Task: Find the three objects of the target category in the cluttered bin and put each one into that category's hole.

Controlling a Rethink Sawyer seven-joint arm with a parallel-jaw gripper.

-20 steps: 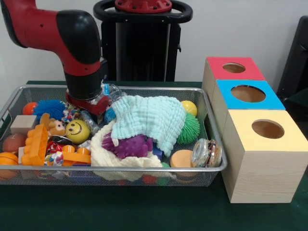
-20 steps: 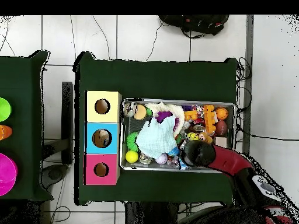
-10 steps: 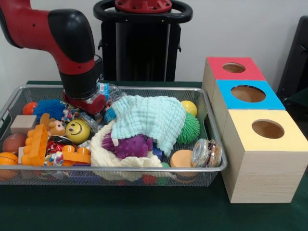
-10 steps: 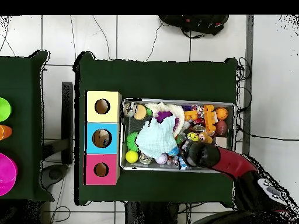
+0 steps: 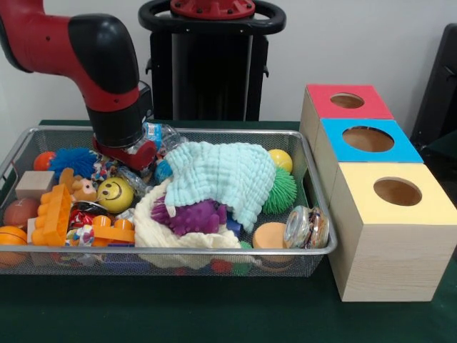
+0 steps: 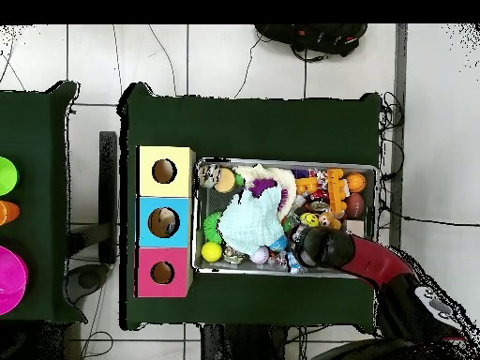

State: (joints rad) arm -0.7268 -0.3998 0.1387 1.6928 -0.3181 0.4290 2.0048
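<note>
Reaching into the bin's [image 5: 314, 251] far-left clutter, the gripper [image 5: 126, 153] (whether its fingers are spread or closed I cannot tell) sits beside a clear bottle [image 5: 158, 133], and could snag the cloth [image 5: 221, 175] or lift the wrong toy.

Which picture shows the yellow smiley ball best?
The front view: the smiley ball faces that camera, so its face shows plainly. In the overhead view it is only a small yellow spot beside the arm.
</note>
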